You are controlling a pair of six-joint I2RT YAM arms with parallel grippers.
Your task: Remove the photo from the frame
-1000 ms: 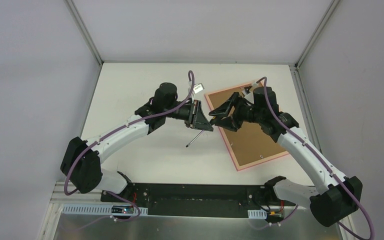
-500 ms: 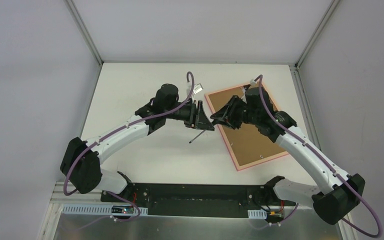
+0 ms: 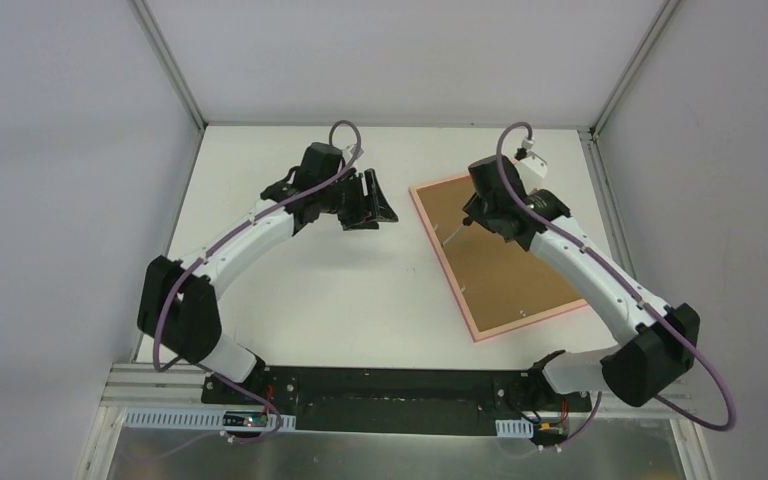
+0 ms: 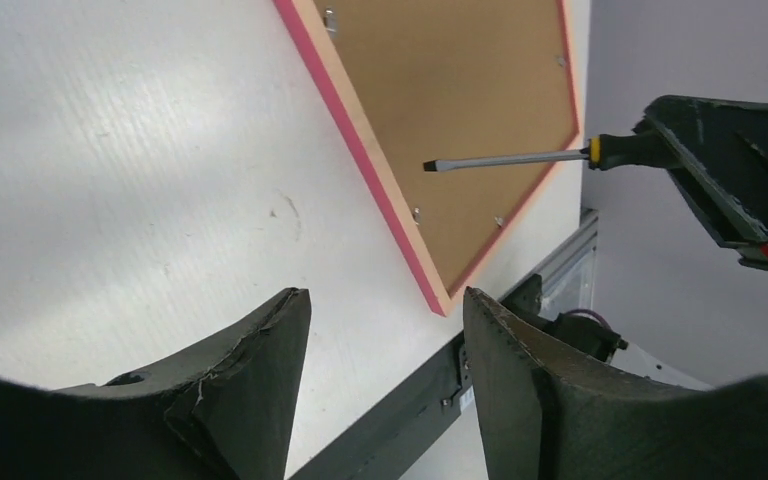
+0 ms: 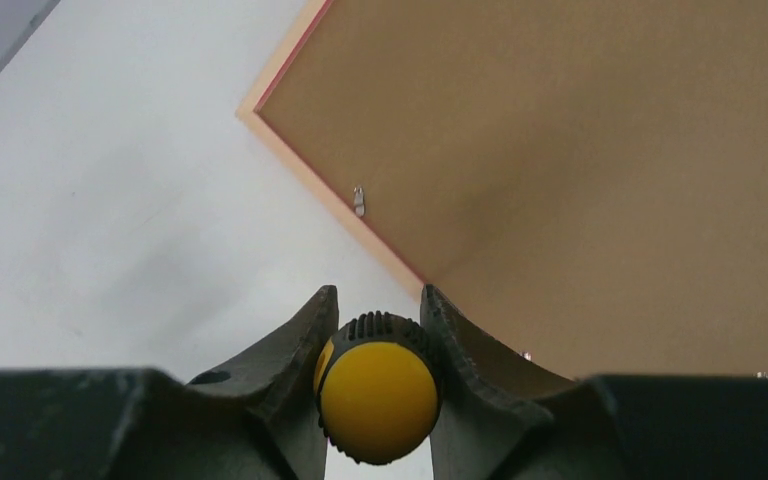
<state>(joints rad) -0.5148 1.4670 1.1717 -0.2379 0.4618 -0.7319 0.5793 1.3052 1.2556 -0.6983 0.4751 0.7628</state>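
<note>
While the frame lies face down on the right half of the table, only the photo's brown backing board shows; the print itself is hidden underneath and looks seated inside the pink border. Right gripper is pinching the yellow-and-black handle of a flat-blade screwdriver. The shaft points across the board, with the tip above it near the frame's left rail. Can't tell from any view whether the tip touches the board. Left gripper has its fingers spread with nothing between them, and hangs over bare table well left of the frame. Small metal retaining tabs sit along the inner edge; one is straight ahead of the right wrist camera, and all I can make out look folded over the board. My read: we're at the tab-release step, with the backing not freed yet. Next move calls for lowering the blade to that tab at a shallow angle, getting under or beside it, and swinging it clear without gouging the board. The frame is unclamped, so it'll likely skate under side load; the left arm should probably pin the left rail first.
</note>
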